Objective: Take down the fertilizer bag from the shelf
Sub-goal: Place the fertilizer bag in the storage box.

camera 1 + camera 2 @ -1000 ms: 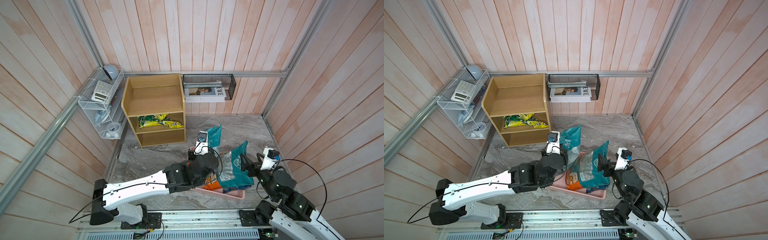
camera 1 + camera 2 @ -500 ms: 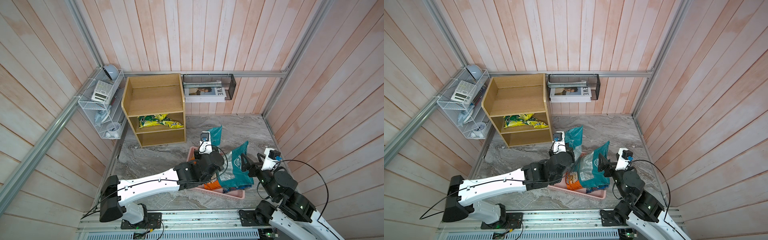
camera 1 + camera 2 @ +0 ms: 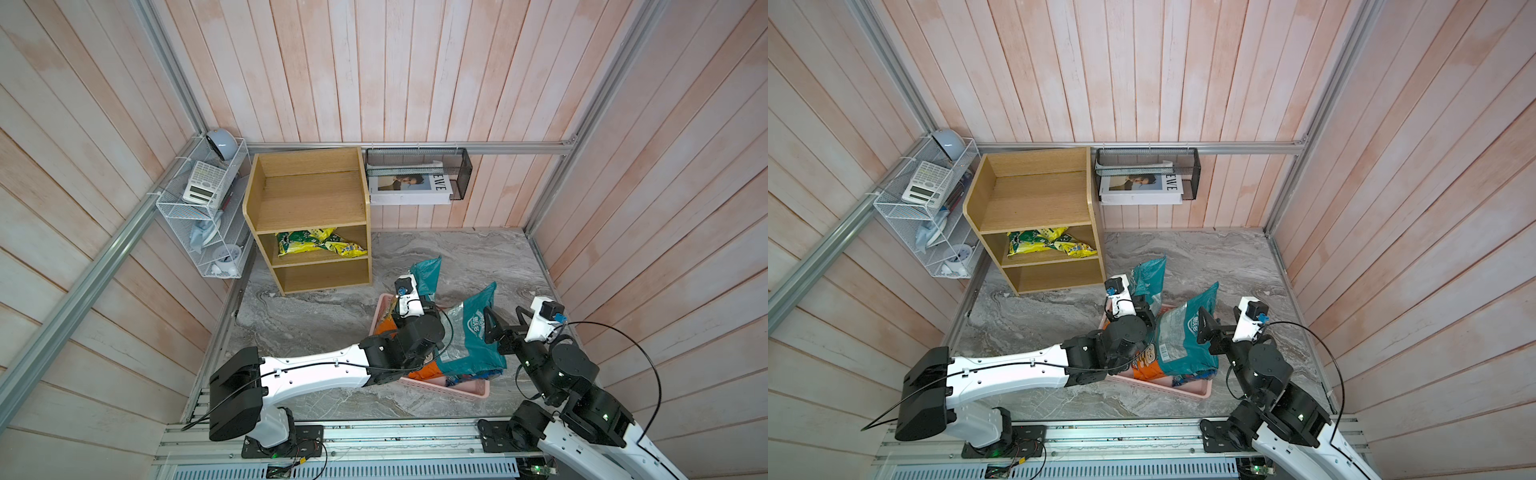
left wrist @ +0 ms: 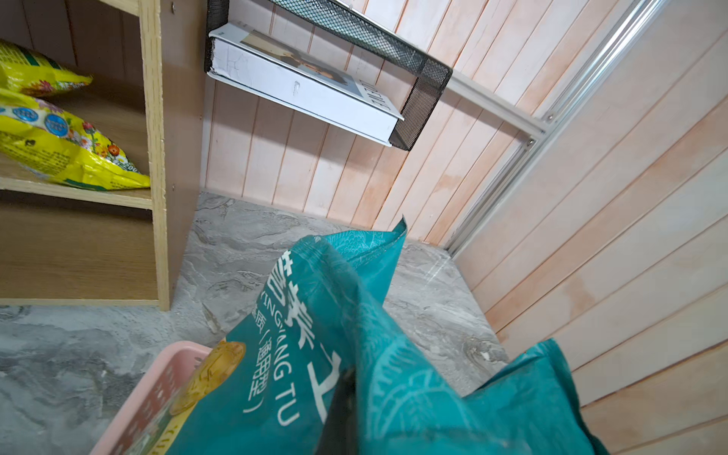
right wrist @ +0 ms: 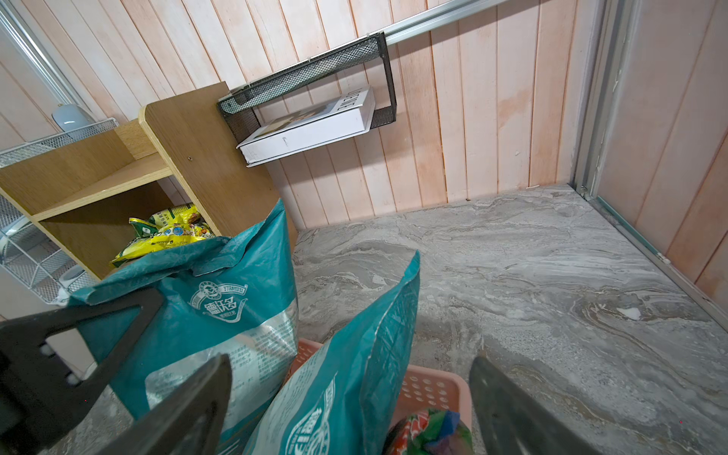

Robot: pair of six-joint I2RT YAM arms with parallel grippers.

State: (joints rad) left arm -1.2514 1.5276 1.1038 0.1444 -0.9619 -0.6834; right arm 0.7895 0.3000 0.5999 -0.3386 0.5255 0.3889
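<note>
While my left gripper (image 4: 346, 378) pinches a teal bag (image 4: 315, 299), my right gripper (image 5: 348, 360) stands open. Yellow bags (image 3: 320, 247) occupy the shelf (image 3: 307, 195).

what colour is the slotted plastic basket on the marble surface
The slotted plastic basket is pale pink, clearest in a top view.

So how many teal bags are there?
2. One teal plastic bag is in the left jaws, at the pink plastic basket's far end; the other stands in the basket. More may be hidden.
</note>
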